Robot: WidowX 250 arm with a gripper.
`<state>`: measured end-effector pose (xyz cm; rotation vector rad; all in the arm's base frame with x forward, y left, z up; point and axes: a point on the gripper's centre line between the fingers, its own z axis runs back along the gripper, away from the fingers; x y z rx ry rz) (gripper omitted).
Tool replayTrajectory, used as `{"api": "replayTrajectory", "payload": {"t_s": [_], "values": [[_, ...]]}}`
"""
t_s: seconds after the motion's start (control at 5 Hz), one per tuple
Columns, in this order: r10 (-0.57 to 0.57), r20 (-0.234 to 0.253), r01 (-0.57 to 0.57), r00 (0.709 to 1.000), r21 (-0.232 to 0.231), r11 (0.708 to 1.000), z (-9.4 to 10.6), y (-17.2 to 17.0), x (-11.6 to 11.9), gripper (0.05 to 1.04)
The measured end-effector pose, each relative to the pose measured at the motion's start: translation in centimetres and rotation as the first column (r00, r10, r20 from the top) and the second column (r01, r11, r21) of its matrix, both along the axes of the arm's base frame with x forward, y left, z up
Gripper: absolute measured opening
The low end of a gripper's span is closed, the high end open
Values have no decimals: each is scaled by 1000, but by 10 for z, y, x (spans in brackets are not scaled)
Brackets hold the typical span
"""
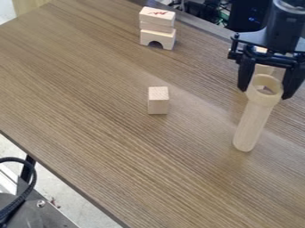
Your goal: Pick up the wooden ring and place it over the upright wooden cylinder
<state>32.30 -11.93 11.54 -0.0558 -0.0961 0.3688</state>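
Note:
The black gripper (264, 91) hangs at the upper right, its two fingers on either side of the wide ring-shaped top of a pale wooden cylinder (251, 122). Both fingers meet the rim, and the gripper is shut on it. The cylinder's narrower shaft extends down and slightly left from the rim; whether its lower end touches the table cannot be told. Between the fingers, behind the rim, more pale wood (264, 69) shows, partly hidden by the gripper. A small wooden block (158, 100) stands upright near the middle of the table, left of the cylinder.
Near the back edge of the wood-grain table (83, 102), a stack holds an arch block (165, 38) at its base and a block with a red mark (157, 16) on top. Dark equipment and cables lie beyond that edge. A black cable (31, 189) curves at lower left.

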Motion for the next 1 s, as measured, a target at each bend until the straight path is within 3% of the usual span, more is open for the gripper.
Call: {"api": "replayTrajectory", "payload": {"t_s": [0.2, 0.4, 0.6, 1.0], "values": [[0, 0, 0, 1000, 0, 1000, -2, 0, 1, 775], [-4, -2, 4, 1000, -1, 1000, -2, -2, 0, 845], [17, 10, -17, 1000, -16, 1000, -5, -4, 1, 1013], [16, 5, -16, 1000, 3, 1000, -5, -1, 0, 999]]}}
